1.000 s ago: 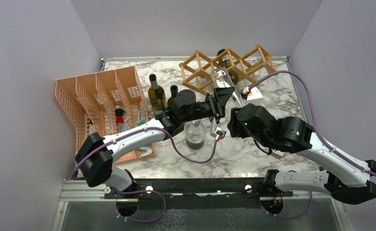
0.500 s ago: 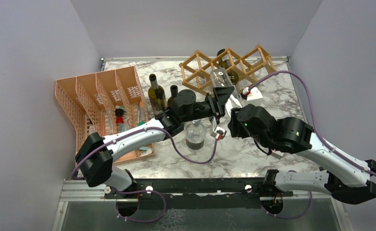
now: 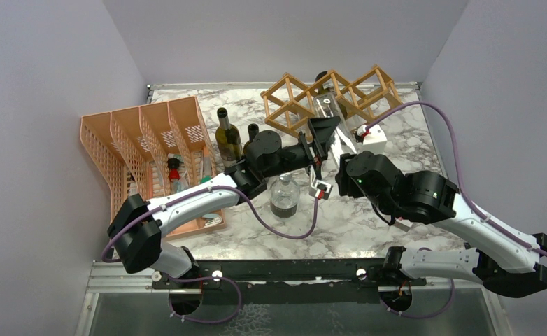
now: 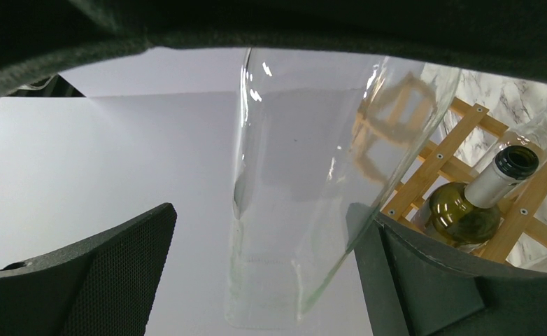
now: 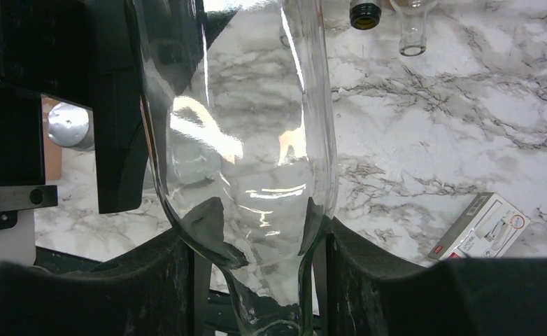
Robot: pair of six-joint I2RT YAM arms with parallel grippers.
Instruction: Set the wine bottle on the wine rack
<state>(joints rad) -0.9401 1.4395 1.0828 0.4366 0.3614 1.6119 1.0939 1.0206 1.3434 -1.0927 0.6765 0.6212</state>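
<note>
A clear, empty wine bottle (image 3: pixel 329 119) hangs tilted over the table, its base toward the wooden wine rack (image 3: pixel 295 98) at the back. My right gripper (image 5: pixel 257 280) is shut on the bottle (image 5: pixel 243 140) where the shoulder narrows to the neck. My left gripper (image 4: pixel 264 266) stands open around the bottle's body (image 4: pixel 306 175). Its left pad (image 4: pixel 82 273) is well clear of the glass, while the right one (image 4: pixel 424 273) sits close against it. In the top view both grippers, left (image 3: pixel 324 150) and right (image 3: pixel 345 157), meet just in front of the rack (image 4: pixel 452 140).
A green bottle (image 4: pixel 466 210) lies in a rack cell. An orange mesh organizer (image 3: pixel 145 147) stands at the left. Two dark bottles (image 3: pixel 227 136) and a clear one with dark liquid (image 3: pixel 283 196) stand mid-table. A small white box (image 3: pixel 370 136) lies at the front right.
My left gripper has opened from its hold on the bottle's body. The bottle, still held by my right gripper, has shifted slightly toward the rack.
</note>
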